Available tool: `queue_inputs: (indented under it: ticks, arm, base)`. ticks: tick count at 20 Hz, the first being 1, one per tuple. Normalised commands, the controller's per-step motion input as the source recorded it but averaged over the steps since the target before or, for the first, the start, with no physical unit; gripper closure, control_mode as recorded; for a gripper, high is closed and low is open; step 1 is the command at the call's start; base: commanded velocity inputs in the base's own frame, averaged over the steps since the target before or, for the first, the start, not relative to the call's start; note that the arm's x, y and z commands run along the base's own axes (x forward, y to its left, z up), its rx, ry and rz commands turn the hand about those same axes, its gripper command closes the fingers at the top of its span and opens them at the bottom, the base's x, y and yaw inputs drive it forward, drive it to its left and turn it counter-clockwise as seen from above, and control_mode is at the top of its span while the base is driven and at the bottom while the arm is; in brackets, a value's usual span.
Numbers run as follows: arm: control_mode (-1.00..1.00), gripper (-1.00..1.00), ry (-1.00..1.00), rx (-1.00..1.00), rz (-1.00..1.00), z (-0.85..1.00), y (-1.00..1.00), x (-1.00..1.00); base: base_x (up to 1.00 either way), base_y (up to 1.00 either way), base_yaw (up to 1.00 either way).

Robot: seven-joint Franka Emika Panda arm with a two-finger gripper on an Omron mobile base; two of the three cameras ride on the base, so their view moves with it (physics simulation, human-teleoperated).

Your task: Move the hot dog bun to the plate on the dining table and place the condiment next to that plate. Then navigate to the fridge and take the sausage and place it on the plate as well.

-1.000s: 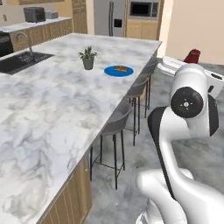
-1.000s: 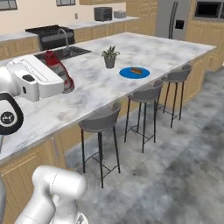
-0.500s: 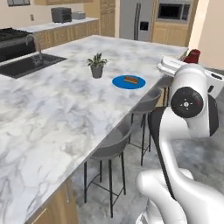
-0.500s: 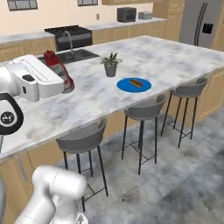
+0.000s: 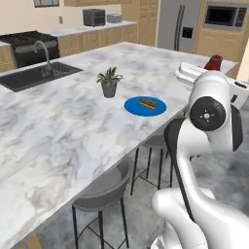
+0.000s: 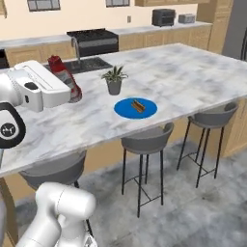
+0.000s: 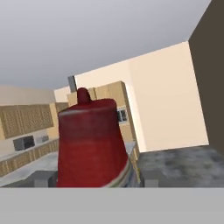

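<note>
The claw (image 7: 92,177) pinches the tilted condiment (image 6: 63,77), carried above the bench (image 6: 193,82), with the blue plate (image 6: 125,109) and its bun (image 6: 138,105) ahead and lower, toward the plant side.

Dining table (image 5: 58,131): white-and-grey veined marble top, smooth, soft sheen. Plate (image 5: 145,106): flat bright blue, smooth, looks like glazed ceramic or plastic, cannot tell which. Hot dog bun (image 5: 148,103): orange-brown, matt crust. Condiment (image 7: 91,144): dark red bottle, smooth plastic look, faint gloss, pale band at base. Stools (image 6: 147,140): grey matt seats, thin dark metal legs. Sink (image 5: 34,78): dark matt basin, metal tap. Fridge (image 5: 175,24): grey brushed-metal finish. Cabinets (image 6: 144,41): light wood. Floor (image 6: 193,212): grey, mottled stone look
</note>
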Motion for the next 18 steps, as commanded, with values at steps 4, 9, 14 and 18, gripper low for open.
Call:
queue_inputs:
  ticks: [4,9,14,18]
  arm:
    - [1.0,1.0,0.0,0.0,0.0,0.0,0.0,0.0]
    - [1.0,1.0,0.0,0.0,0.0,0.0,0.0,0.0]
    - [1.0,1.0,0.0,0.0,0.0,0.0,0.0,0.0]
    - [1.0,1.0,0.0,0.0,0.0,0.0,0.0,0.0]
  base:
    - [0.6,-0.9,0.32]
    - [0.61,-0.86,0.33]
    - [0.7,-0.58,0.42]
    - [0.71,-0.53,0.48]
